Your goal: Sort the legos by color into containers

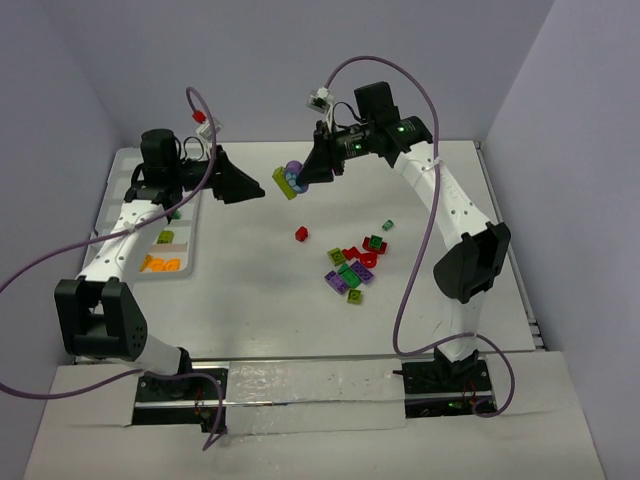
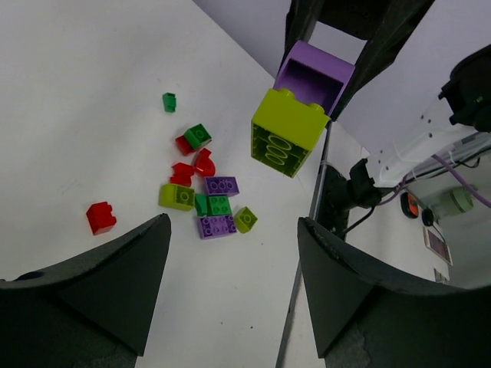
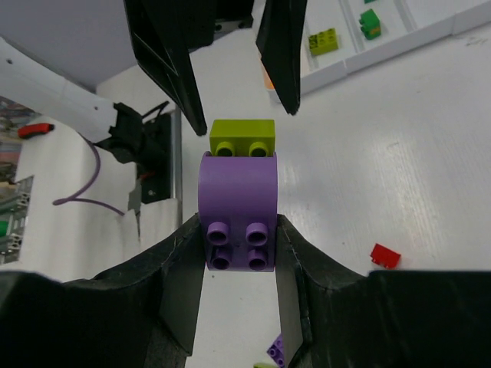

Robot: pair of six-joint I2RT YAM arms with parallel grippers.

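Above the middle of the table (image 1: 250,310), the right gripper (image 3: 238,230) is clamped on a purple brick (image 3: 238,203), a finger pressing each side. A lime brick (image 3: 242,137) is stuck to the purple one's far end, so the pair hangs in the air well clear of the surface. The left gripper (image 2: 234,226) faces it from the other side, jaws apart with nothing between them; its tips sit just short of the lime brick. Below and to the right, the loose legos (image 1: 355,265) lie in a small cluster of red, green, purple and lime, with one red brick (image 1: 301,233) apart from the rest. The white tray (image 1: 186,222) sits at the left edge, some lime and orange pieces already in its compartments.
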